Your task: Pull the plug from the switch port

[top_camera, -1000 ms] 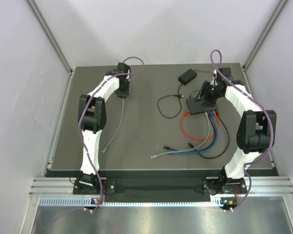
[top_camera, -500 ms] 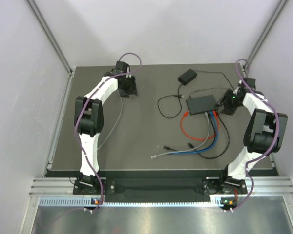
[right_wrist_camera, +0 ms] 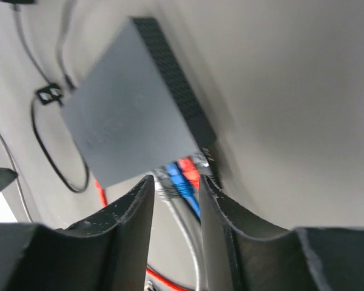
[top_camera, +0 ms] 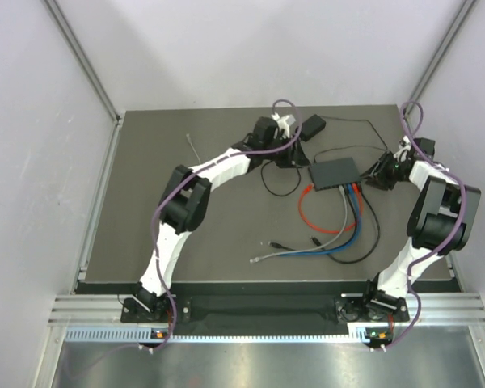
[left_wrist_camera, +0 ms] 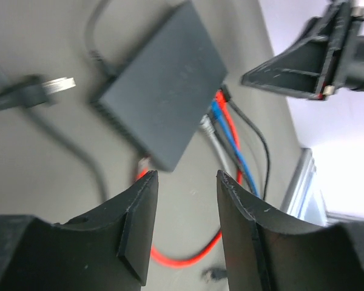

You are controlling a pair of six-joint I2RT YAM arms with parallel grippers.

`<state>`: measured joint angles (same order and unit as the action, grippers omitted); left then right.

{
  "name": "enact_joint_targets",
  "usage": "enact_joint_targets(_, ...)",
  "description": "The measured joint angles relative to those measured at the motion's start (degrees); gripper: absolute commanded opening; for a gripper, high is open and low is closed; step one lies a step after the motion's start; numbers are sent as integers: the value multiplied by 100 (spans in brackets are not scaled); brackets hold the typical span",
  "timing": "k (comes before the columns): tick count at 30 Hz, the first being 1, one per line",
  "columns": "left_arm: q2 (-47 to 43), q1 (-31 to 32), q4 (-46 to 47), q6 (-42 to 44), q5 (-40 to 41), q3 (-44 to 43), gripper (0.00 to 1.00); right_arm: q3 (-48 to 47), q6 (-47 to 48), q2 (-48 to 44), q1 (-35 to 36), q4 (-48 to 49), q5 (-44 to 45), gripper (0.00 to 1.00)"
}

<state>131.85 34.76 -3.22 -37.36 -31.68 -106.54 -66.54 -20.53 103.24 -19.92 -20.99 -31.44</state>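
Two hazards stand out. First, the switch (top_camera: 334, 172) lies flat and unheld toward the far right corner of the surface (top_camera: 226, 210), its socket row facing the near edge. A tug on any lead would likely drag the whole box rather than free a plug. Second, the plugs (right_wrist_camera: 183, 173) sit packed side by side, so a claw could close on the wrong one, pinch two together, or miss a latch tab. The left claw (left_wrist_camera: 186, 179) hangs near the switch's left end, fingers apart with nothing between them. The right claw (right_wrist_camera: 176, 182) hovers just off its right end, likewise apart and empty. With both so near the box they could knock each other, and the left arm could snag the thin cord of the adapter block (top_camera: 311, 125) by the far edge. By count there are two arms, two claws, one switch and one adapter block. At the socket row are one red cable (top_camera: 301, 212), one blue cable (top_camera: 307, 251), one grey cable (top_camera: 339, 214) and two black cables (top_camera: 374, 222); the red one seems to loop back into a second port. One loose grey lead (top_camera: 193, 146) lies apart toward the far left corner.
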Motion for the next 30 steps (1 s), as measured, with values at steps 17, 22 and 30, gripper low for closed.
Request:
enact_joint_targets(17, 1554, 367, 1412, -1668, -83, -1458, 48, 533, -39, 378, -111, 422, -461, 17)
enact_joint_targets(22, 1742, 409, 1445, -1757, -59, -1563, 49, 1045, -612, 323, 146, 1075, -876, 15)
enact_joint_targets(30, 1784, 472, 1270, -1626, -42, -1620, 49, 1602, -1060, 87, 350, 1471, -1244, 24)
